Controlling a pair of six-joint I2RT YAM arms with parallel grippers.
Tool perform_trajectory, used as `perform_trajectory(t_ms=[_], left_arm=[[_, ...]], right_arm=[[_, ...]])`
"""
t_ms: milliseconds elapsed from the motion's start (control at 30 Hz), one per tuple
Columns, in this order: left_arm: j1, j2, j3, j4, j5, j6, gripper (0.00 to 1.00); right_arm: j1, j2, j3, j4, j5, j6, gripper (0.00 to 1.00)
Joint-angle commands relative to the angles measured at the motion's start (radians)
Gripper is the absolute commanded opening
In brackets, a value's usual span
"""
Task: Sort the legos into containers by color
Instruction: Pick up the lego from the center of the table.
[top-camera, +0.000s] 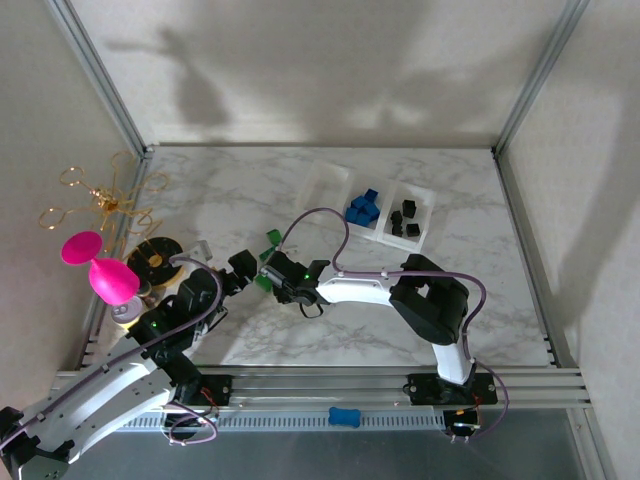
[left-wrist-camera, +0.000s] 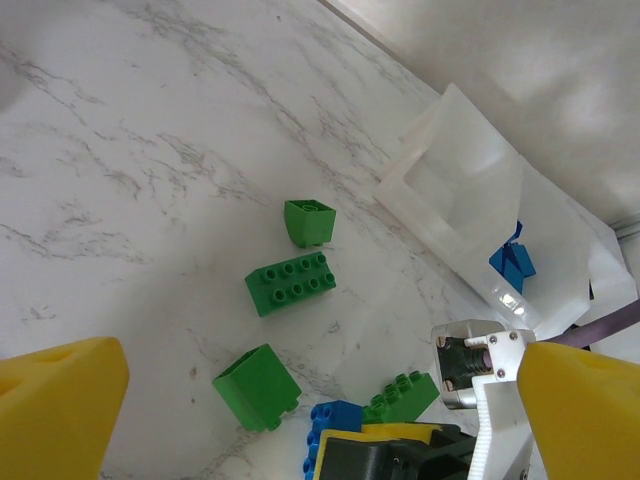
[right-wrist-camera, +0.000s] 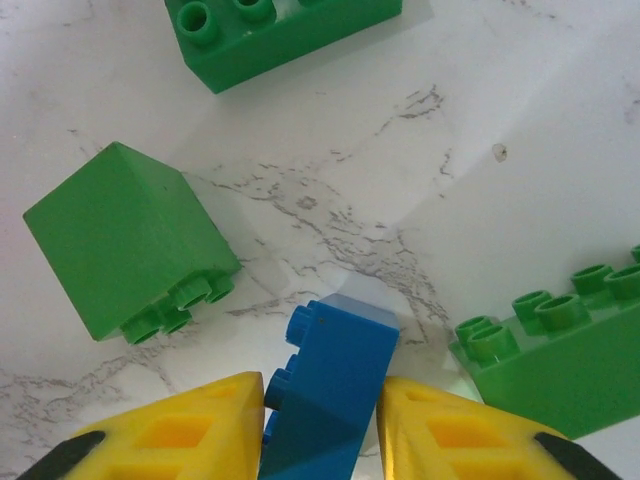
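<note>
My right gripper (right-wrist-camera: 322, 420) is shut on a blue lego (right-wrist-camera: 335, 385) that rests on the marble, one yellow finger pressed against each side. Green legos lie around it: a cube (right-wrist-camera: 130, 240) to the left, a long one (right-wrist-camera: 560, 360) to the right and a flat one (right-wrist-camera: 280, 30) ahead. My left gripper (left-wrist-camera: 320, 365) hangs open well above the table, to the left of this cluster, with the blue lego (left-wrist-camera: 335, 425) and the right gripper (left-wrist-camera: 400, 450) at the bottom of its view. The containers (top-camera: 322, 180) stand at the back right: the left bin is bare, the middle holds blue legos (top-camera: 362, 208), the right holds black ones (top-camera: 405, 220).
A pink object (top-camera: 100, 270), a black and yellow round piece (top-camera: 155, 258) and gold wire loops (top-camera: 100, 200) crowd the left edge. A blue oblong piece (top-camera: 343, 416) lies on the front rail. Metal frame posts rise at the back corners.
</note>
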Motion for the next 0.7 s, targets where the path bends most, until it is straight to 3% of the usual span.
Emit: perform_trajectory(t_ms=[0,333,667], left_arm=[[0.008,0.003,-0.004,0.014,-0.001,-0.009,0.99],[0.009,0.018,0.005,0.029,0.003,-0.001,1.00],[0.011,0.050,0.027,0.065,0.021,0.023,1.00]], right_arm=[[0.007,-0.010,-0.004,-0.046,0.001,-0.013,0.31],[-0.007,-0.117,-0.012,-0.047,0.000,-0.015,0.27],[-0.160,-0.282,-0.052,-0.031,-0.041,-0.068,0.27]])
